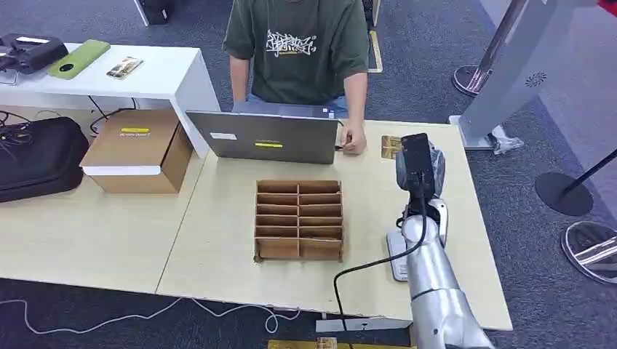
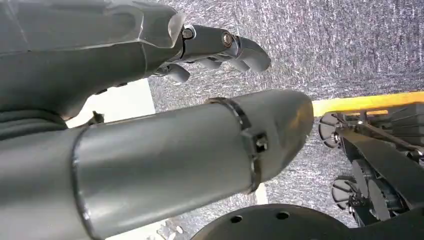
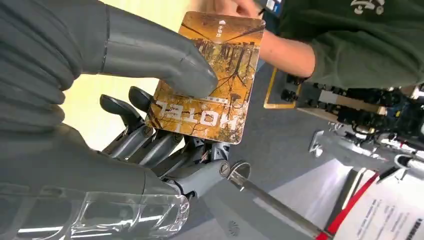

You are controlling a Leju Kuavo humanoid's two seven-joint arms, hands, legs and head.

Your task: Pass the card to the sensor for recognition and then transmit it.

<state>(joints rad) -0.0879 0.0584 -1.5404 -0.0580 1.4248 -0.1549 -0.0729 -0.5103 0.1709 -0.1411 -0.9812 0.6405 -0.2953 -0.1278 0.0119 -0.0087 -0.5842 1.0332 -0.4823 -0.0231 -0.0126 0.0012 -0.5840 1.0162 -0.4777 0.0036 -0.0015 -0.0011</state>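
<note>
My right hand [image 3: 165, 125] pinches an orange-brown card [image 3: 210, 80] printed "HOTEL" between its thumb and fingers. In the head view the right hand [image 1: 435, 166] is stretched over the table's far right part, and the card [image 1: 391, 147] pokes out toward a person's hand [image 1: 354, 141] resting by the laptop. A small white flat device [image 1: 396, 260] lies on the table under my right forearm. My left hand [image 2: 220, 45] hangs over grey carpet with its fingers loosely apart and nothing in it.
A person in a green T-shirt [image 1: 298, 51] sits behind a grey laptop [image 1: 265, 137]. A wooden slotted rack [image 1: 299, 219] stands mid-table. A cardboard box [image 1: 138, 149] and a black bag [image 1: 40, 156] lie at left. Barrier posts [image 1: 564, 190] stand at right.
</note>
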